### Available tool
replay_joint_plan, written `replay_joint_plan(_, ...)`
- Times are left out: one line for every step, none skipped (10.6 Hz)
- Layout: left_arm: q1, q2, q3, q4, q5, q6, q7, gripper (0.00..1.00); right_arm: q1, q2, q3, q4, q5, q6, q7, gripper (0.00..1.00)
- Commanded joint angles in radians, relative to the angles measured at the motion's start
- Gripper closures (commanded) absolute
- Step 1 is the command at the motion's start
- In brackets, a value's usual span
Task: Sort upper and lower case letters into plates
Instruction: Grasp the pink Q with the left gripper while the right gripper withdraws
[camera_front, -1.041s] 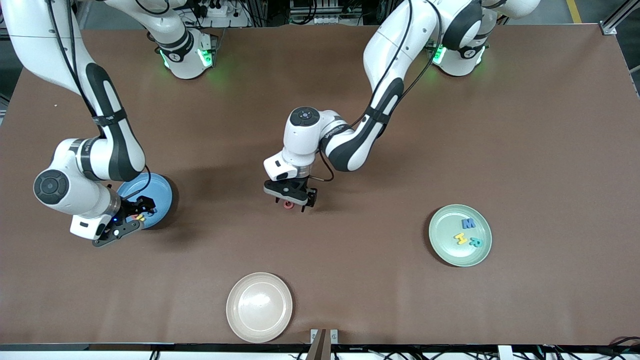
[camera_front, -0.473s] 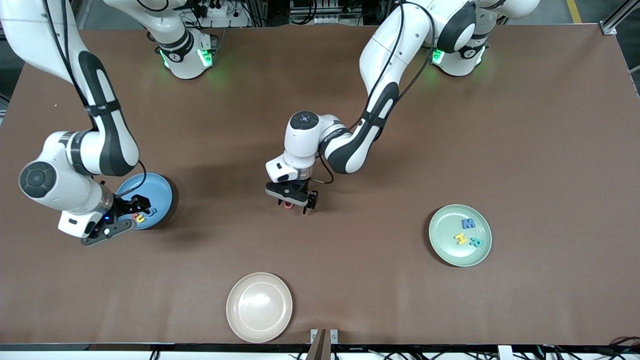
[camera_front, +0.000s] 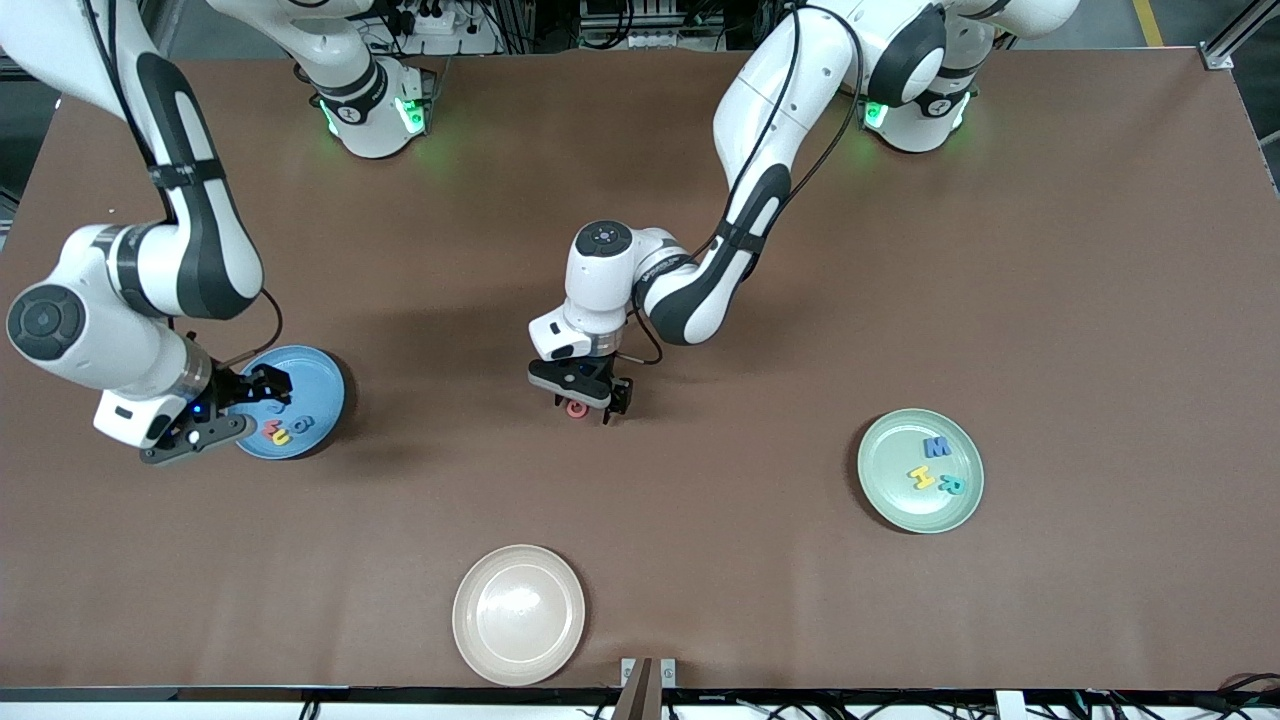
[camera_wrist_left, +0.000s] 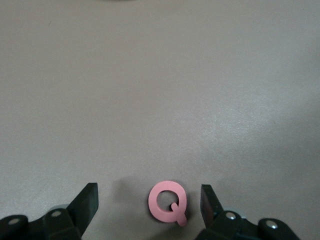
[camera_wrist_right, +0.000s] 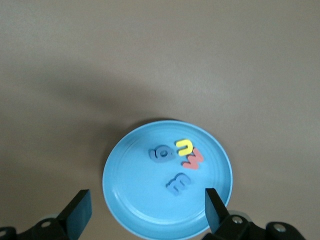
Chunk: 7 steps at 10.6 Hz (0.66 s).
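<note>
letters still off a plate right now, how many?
1: the small pink-red toy letter Q lies on the brown table between the left hand's open fingers. None seem hidden. The right hand hangs open over the bright blue round plate.

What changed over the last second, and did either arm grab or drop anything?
The right gripper, open and empty, rose higher over the blue plate, uncovering its letters. The left gripper stayed open around the pink Q on the table. Green plate unchanged.

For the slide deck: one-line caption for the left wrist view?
Open left gripper straddles a pink letter Q lying flat on the brown table.
</note>
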Motion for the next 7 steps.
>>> replay_joint_plan(-0.015,0.039,0.024,0.043,0.021,0.006,-0.031,0.09,-0.005,-0.117,0.009,-0.123,0.009,0.008,0.070,0.00)
replay_joint_plan(-0.016,0.040,0.026,0.043,0.021,0.006,-0.031,0.09,-0.005,-0.146,0.009,-0.150,0.009,0.008,0.077,0.00)
replay_joint_plan(-0.016,0.047,0.026,0.043,0.021,0.006,-0.030,0.09,-0.007,-0.168,0.009,-0.169,0.009,0.006,0.077,0.00)
replay_joint_plan(-0.016,0.047,0.026,0.043,0.021,0.006,-0.031,0.09,-0.007,-0.189,0.009,-0.186,0.009,0.006,0.103,0.00)
replay_joint_plan(-0.019,0.047,0.026,0.043,0.021,0.006,-0.030,0.09,-0.004,-0.206,0.009,-0.192,0.009,-0.003,0.167,0.00)
replay_joint_plan(-0.018,0.048,0.026,0.043,0.021,0.006,-0.028,0.13,0.010,-0.221,0.009,-0.201,0.008,-0.009,0.217,0.00)
replay_joint_plan(-0.018,0.048,0.026,0.043,0.021,0.006,-0.027,0.23,0.016,-0.240,0.009,-0.203,0.008,-0.021,0.242,0.00)
